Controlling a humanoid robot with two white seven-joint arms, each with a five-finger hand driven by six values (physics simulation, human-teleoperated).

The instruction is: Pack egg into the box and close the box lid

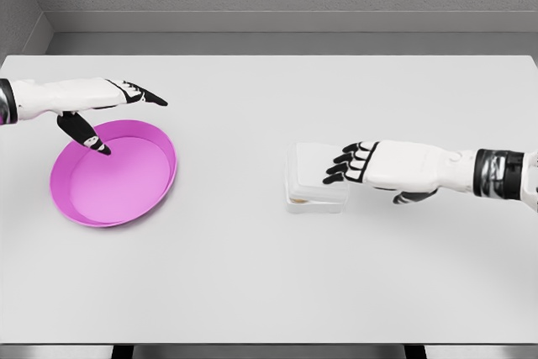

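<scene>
A small white box (pixel 313 181) sits on the white table right of centre, its lid down or nearly so; a brownish bit shows at a thin gap on its front left side. My right hand (pixel 345 164) lies on the lid's right part with its black-tipped fingers curled over the top. The egg itself is not visible as a separate object. My left hand (pixel 118 115) hovers over the far left rim of a pink plate (pixel 84 208), fingers extended and spread, holding nothing.
The pink plate holds nothing and lies at the table's left. The table (pixel 269 292) ends at a front edge near the bottom of the view; a grey wall stands behind its far edge.
</scene>
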